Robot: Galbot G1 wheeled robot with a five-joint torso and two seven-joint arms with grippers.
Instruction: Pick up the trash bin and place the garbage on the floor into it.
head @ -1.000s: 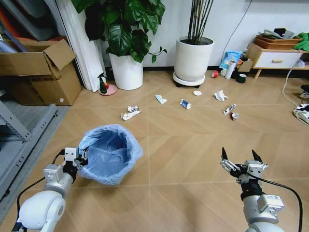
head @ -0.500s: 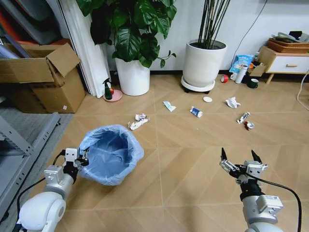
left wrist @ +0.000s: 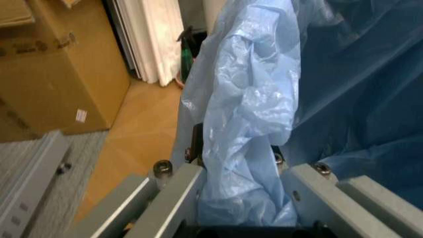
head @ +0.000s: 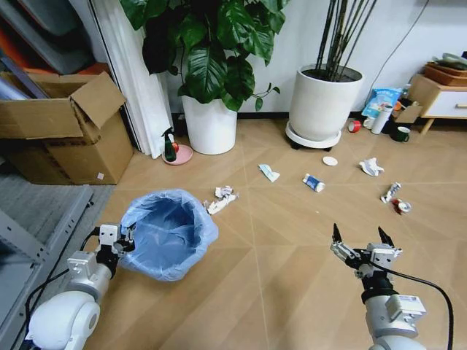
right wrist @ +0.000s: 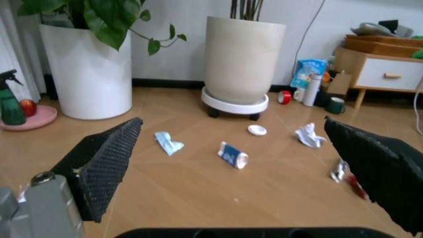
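while the trash bin (head: 168, 233) sits low at the robot's left front with its blue liner folded over the rim, the left gripper (head: 119, 238) is clamped on that rim, fingers (left wrist: 173, 198) pinching the crinkled plastic. out on the floor (head: 292, 240) beyond it the garbage is scattered: a paper wad (head: 221, 200) near the bin, a blue-and-white cup (head: 314, 182), another wad (head: 371, 167) and a silvery wrapper (head: 390, 192) farther right. the right gripper (head: 359, 243) hangs above bare floor, its fingers spread wide and empty

your camera view has turned toward the left, so the garbage (head: 314, 182) and plant pots (head: 324, 104) now appear further right and lower.
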